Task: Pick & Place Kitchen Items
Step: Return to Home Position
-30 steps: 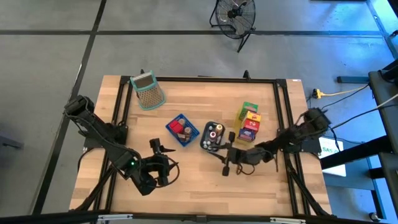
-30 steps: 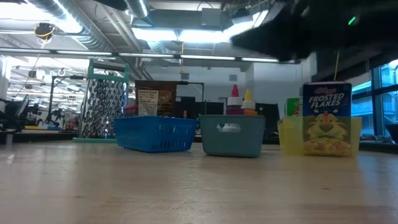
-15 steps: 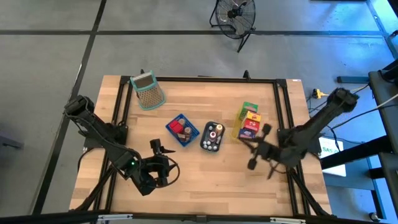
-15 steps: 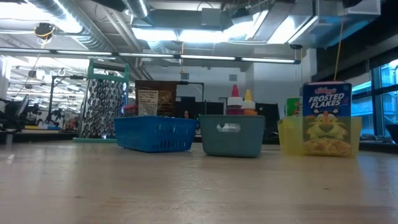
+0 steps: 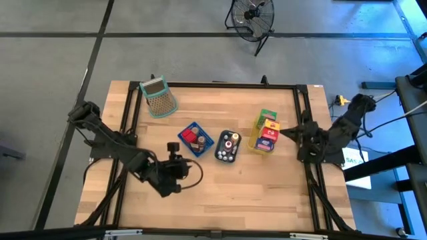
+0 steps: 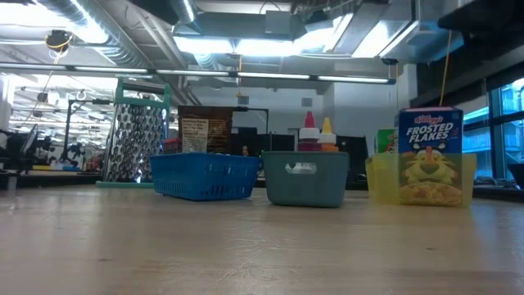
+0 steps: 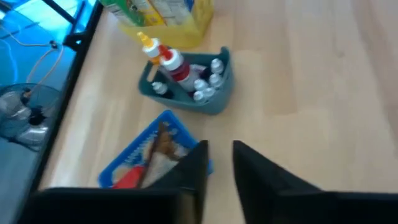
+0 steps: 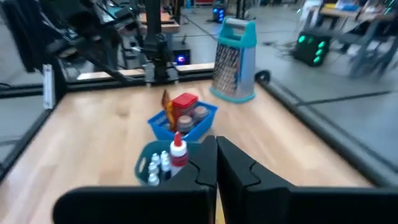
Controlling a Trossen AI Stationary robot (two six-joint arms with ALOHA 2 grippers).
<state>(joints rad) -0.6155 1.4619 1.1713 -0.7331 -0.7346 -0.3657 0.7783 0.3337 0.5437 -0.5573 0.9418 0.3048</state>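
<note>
Your left gripper (image 5: 175,149) hovers just near-left of the blue basket (image 6: 205,176), fingers slightly apart, empty. Your right gripper (image 5: 289,132), fingers pressed together, sits just right of the yellow tray (image 6: 379,176) holding boxes (image 6: 430,156). The little bottles (image 7: 173,62) stand in the grey bin (image 6: 305,184), between basket and tray.

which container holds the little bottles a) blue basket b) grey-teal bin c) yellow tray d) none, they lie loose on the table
b: the little bottles stand inside the grey-teal bin, their caps showing above its rim.
</note>
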